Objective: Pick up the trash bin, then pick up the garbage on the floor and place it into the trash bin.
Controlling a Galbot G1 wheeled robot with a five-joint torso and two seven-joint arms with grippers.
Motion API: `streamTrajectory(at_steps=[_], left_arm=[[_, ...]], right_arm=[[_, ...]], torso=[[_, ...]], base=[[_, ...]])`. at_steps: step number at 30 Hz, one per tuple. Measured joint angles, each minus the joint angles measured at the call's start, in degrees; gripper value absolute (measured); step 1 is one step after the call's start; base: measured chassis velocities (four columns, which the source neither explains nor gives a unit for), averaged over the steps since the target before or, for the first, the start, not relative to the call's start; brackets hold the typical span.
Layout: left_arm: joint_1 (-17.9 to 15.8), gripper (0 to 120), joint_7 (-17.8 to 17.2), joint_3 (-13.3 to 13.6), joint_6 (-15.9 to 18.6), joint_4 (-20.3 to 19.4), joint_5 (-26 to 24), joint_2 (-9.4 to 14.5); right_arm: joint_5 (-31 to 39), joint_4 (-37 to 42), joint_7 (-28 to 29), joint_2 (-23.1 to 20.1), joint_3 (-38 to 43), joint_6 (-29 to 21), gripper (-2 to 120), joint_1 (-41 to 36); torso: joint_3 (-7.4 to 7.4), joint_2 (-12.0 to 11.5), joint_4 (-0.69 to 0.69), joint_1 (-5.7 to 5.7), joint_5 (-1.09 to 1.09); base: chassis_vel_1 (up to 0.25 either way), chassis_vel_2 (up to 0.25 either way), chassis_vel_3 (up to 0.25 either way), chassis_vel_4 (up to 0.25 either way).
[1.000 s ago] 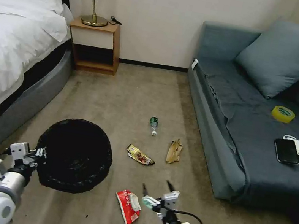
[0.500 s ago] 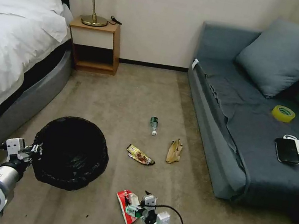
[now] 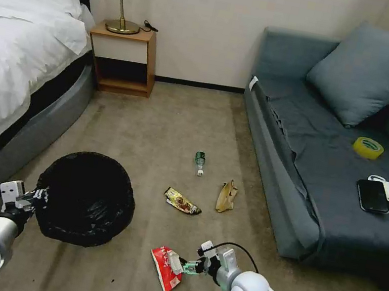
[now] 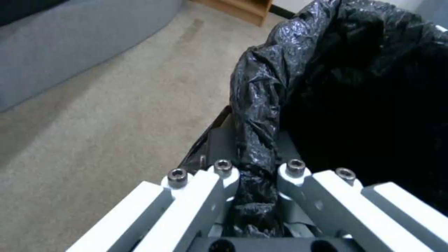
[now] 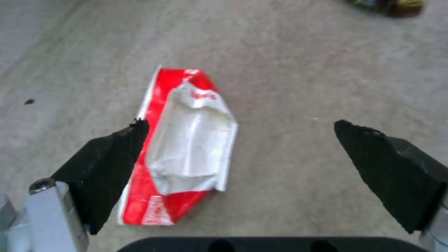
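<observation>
I had the left gripper (image 3: 37,196) clenched on the bagged rim of the trash bin (image 3: 86,197), which I held above the carpet (image 3: 158,124) beside the bed (image 3: 13,63). My right gripper (image 5: 243,140) hung low with its fingers (image 5: 112,154) spread wide, one fingertip over the edge of the red-and-white snack packet (image 5: 187,143) lying flat on the floor

White arms, black cables, black-padded claw fingers (image 5: 392,168).
</observation>
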Motion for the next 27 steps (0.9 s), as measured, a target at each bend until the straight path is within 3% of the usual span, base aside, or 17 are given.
streamTrajectory(at_steps=[15, 27], left_arm=[[-0.77, 5, 1.0, -1.71, -0.92, 3.52, -2.27, 1.96], [-0.74, 5, 1.48, -1.96, -1.56, 4.62, -3.35, 2.71]], right_arm=[[2.47, -4.41, -1.63, 3.46, -9.74, -1.99, 100, 7.44], [0.17, -8.18, -1.53, 6.05, -11.96, -2.49, 100, 8.36]], torso=[[0.0, 0.0, 0.0, 0.0, -0.02], [0.0, 0.0, 0.0, 0.0, -0.02]], base=[[0.0, 0.0, 0.0, 0.0], [0.0, 0.0, 0.0, 0.0]])
